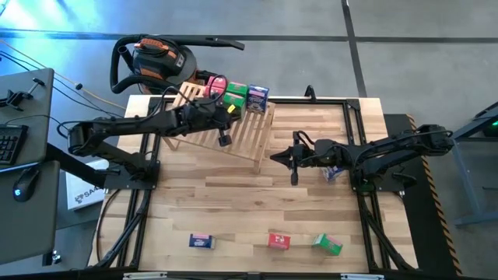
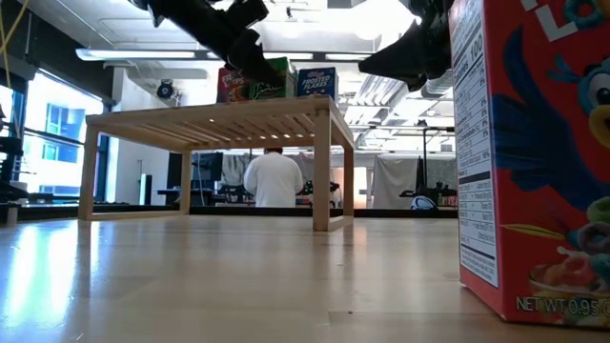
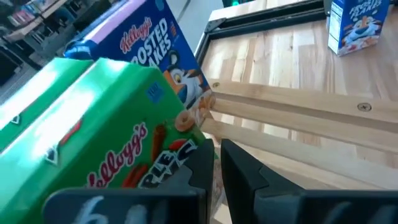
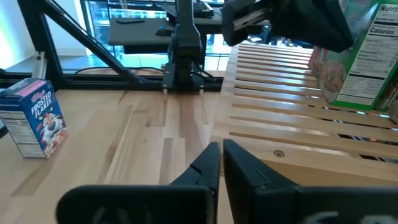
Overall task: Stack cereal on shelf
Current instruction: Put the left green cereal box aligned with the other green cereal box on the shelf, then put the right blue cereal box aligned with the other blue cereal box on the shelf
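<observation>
Behind the plank-topped table [image 1: 233, 198] lies a large open room with ceiling lights; a person in a white top [image 2: 273, 179] stands far back, seen under the rack in the low view. An orange-and-black vacuum [image 1: 156, 61] sits on the floor beyond the table's far edge.

The wooden slatted rack [image 1: 233, 128] stands on short legs at the far middle of the table. On its far end stand red and green boxes [image 1: 234, 96] and a blue-and-white box [image 1: 258, 97], close together.

The left gripper [image 1: 224, 138] is over the rack, just in front of those boxes. In its wrist view its fingers [image 3: 239, 171] sit nearly together with only a thin gap and nothing between them, a green box looming just beside them.

The right gripper [image 1: 293, 167] hangs above bare table just beside the rack's right edge; its fingers [image 4: 245, 168] are likewise nearly closed and empty. Another blue-and-white box [image 1: 334, 172] stands on the table under the right arm.

Along the near edge, well apart from the rack, are a blue-and-white box [image 1: 202, 241], a red box [image 1: 279, 240] and a green box [image 1: 327, 244].
</observation>
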`<action>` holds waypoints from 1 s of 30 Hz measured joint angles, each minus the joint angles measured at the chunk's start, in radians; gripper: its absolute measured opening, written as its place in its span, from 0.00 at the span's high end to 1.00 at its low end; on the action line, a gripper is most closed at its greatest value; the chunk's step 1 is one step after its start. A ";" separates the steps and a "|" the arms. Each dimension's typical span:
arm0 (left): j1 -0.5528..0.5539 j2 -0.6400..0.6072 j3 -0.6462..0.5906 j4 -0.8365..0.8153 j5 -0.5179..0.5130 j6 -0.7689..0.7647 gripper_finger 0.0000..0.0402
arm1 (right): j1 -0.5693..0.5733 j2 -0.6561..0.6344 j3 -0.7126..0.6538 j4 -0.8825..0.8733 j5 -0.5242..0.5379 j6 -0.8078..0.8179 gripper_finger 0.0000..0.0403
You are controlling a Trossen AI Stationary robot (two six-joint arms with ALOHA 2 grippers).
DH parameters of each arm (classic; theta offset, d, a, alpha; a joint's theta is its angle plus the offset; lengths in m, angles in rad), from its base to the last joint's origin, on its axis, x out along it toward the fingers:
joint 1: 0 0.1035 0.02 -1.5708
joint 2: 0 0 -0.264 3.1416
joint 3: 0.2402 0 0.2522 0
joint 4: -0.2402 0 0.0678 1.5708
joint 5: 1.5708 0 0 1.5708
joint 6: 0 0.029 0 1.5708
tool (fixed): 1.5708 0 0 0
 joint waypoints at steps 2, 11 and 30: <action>0.000 -0.004 0.000 -0.007 0.016 0.007 0.95 | 0.000 0.000 0.000 0.000 0.012 0.001 0.95; -0.053 -0.065 -0.055 0.067 0.155 -0.040 0.95 | 0.001 0.000 0.000 -0.010 0.087 0.083 0.77; -0.146 -0.405 -0.438 0.359 0.268 -0.288 0.95 | 0.161 -0.016 0.344 -0.905 0.388 0.539 0.37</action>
